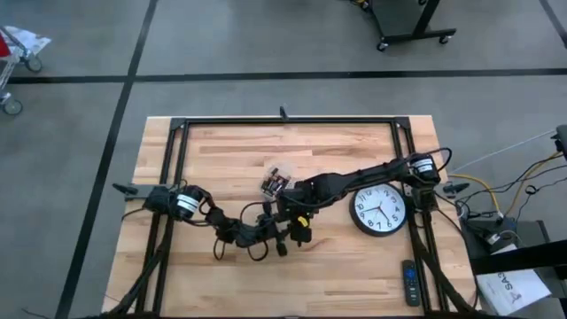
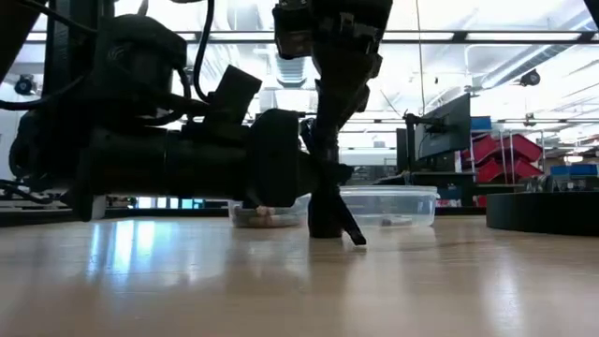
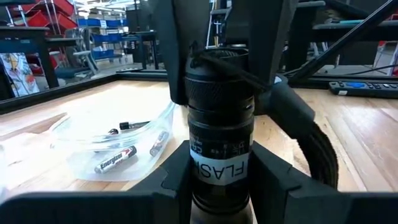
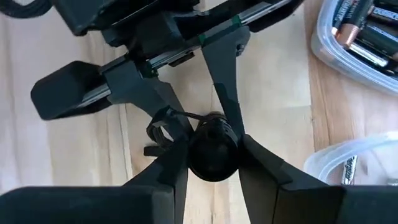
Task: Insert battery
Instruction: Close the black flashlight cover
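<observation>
A: Grippers are both clenching one flashlight (image 3: 219, 124) at mid-table: left gripper (image 3: 219, 177) is grasping its labelled body, right gripper (image 4: 211, 149) is pinching the top end.

B: Risk?

A: Probably the two pulling against each other, cocking the barrel or letting it slide; the lanyard (image 4: 163, 124) might snag too.

B: Heading?

A: Its long axis is standing roughly upright. Batteries (image 3: 116, 159) are lying in the clear tub (image 3: 81, 163) nearby.

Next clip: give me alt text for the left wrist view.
A black cylindrical flashlight stands between the left gripper's dark fingers, gripped at its labelled body, with the right gripper's fingers closed around its top end. Beside it on the wooden table, a clear plastic container holds loose batteries.
</observation>
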`<control>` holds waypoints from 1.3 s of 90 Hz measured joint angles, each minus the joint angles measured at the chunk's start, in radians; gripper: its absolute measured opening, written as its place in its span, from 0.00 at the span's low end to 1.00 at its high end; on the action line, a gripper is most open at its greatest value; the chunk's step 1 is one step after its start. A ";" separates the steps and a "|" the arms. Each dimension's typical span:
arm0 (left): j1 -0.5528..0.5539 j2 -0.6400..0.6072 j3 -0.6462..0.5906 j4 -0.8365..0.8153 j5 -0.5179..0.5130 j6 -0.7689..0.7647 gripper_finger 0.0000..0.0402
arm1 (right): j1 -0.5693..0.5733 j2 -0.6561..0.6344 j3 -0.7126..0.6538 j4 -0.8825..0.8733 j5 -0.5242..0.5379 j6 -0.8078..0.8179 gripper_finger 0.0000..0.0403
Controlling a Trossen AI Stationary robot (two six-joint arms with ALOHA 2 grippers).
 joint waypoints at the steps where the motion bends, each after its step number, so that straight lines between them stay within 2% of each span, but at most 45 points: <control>1: 0.000 0.000 0.000 0.000 -0.001 0.000 0.23 | 0.001 0.000 0.000 0.000 0.004 0.000 0.22; 14: -0.001 0.000 0.000 0.000 -0.004 0.003 0.23 | 0.007 0.000 0.000 0.002 0.020 -0.027 0.22; 34: -0.009 0.000 -0.002 0.001 -0.025 0.006 0.23 | 0.001 0.000 -0.001 0.007 0.009 -0.217 0.22; 54: -0.018 0.000 -0.005 0.006 -0.029 0.014 0.23 | -0.021 0.000 -0.003 0.038 -0.071 -0.441 0.22; 73: -0.030 -0.001 -0.014 0.013 -0.023 0.010 0.23 | -0.046 0.002 -0.006 0.072 -0.165 -0.565 0.22; 93: -0.039 -0.017 -0.035 0.009 -0.013 -0.009 0.23 | -0.065 0.003 -0.027 0.119 -0.244 -0.631 0.22; 117: -0.049 -0.061 -0.090 -0.002 0.001 -0.038 0.23 | -0.065 0.000 -0.080 0.220 -0.268 -0.668 0.22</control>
